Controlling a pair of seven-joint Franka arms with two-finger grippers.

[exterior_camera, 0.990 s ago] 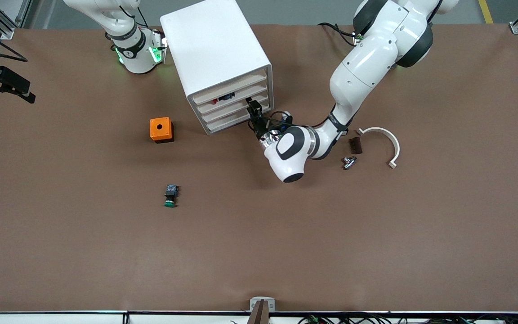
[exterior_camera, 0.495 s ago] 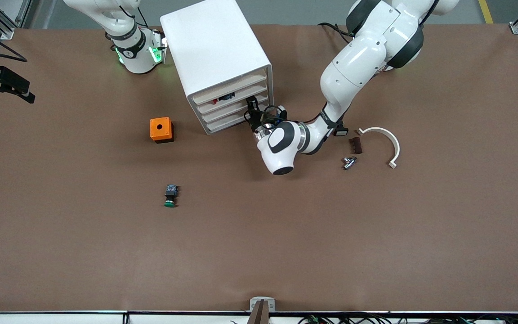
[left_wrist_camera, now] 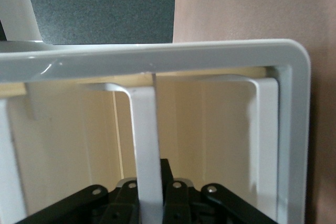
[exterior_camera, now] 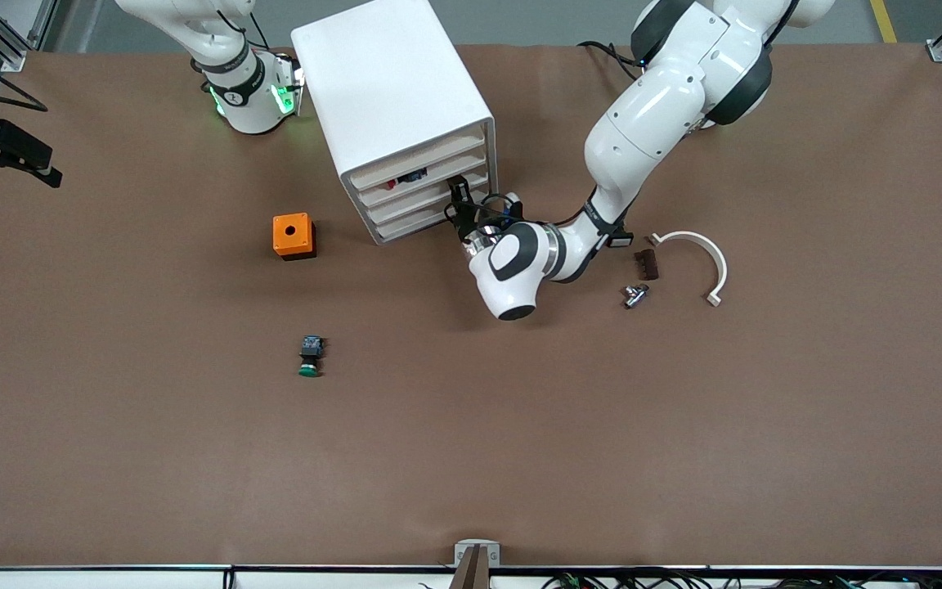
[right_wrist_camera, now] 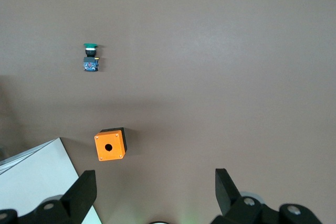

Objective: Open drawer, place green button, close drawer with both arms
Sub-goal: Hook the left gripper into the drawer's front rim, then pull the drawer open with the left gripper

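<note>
The left end effector is at the front of the white cabinet, closed on the thin handle of a drawer in the middle rows, so it can pull this drawer out. The drawer looks not yet opened. The green-capped button lies on the bench, nearer to the front camera than the orange cube. The right end effector waits high with fingers wide open, empty, looking down on cube and button.

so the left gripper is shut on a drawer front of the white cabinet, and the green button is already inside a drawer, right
Not quite. The button lies on the bare table, nearer the front camera than the orange cube; the front view shows it. The rest holds: the left gripper is shut on a drawer front of the cabinet.
</note>
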